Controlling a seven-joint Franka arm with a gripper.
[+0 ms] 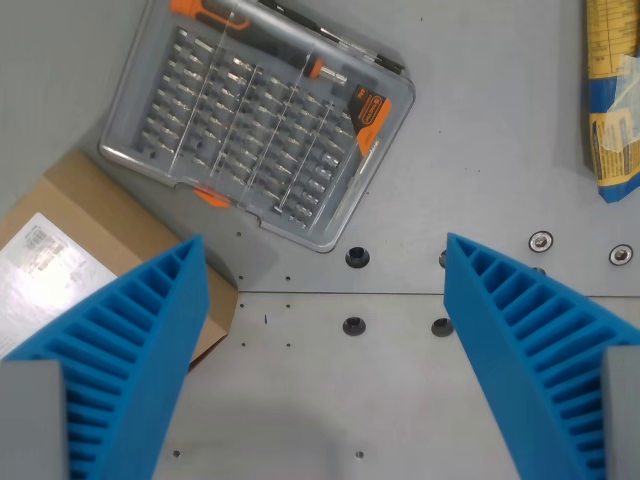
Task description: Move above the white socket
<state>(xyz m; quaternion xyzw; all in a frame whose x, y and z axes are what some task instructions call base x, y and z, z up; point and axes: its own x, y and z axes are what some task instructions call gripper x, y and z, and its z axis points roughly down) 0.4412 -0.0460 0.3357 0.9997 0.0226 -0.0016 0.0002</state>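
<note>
1. Gripper (pixel 325 300) hangs over a grey metal table (pixel 500 130), seen from the wrist camera looking straight down.
2. Fingers (pixel 150 340) are blue and ribbed, one at the wrist view's lower left and one at its lower right, with tips near mid-height of the frame.
3. Jaws stand wide open with nothing between them; only bare table shows in the gap.
4. White socket: no such thing can be made out anywhere in this view, so I cannot tell where it lies.
5. Bit case (pixel 265 115), clear plastic with rows of metal bits, lies tilted in the upper left and middle; a screwdriver handle in black and orange sits along its upper edge, and an orange latch shows on its lower edge.
6. Cardboard box (pixel 90 215) lies at the left, just below the bit case, with a white label on top; the finger on the wrist view's left covers part of it.
7. Yellow and blue packet (pixel 612 100) lies at the right edge, partly cut off by the frame and well apart from the bit case.
8. Bolt holes (pixel 356 257) in dark rings sit in the table between the fingertips, and two silver screws (pixel 540 241) lie near the right finger.
9. Seam (pixel 340 293), a thin dark line, runs across the table between the two fingers.
</note>
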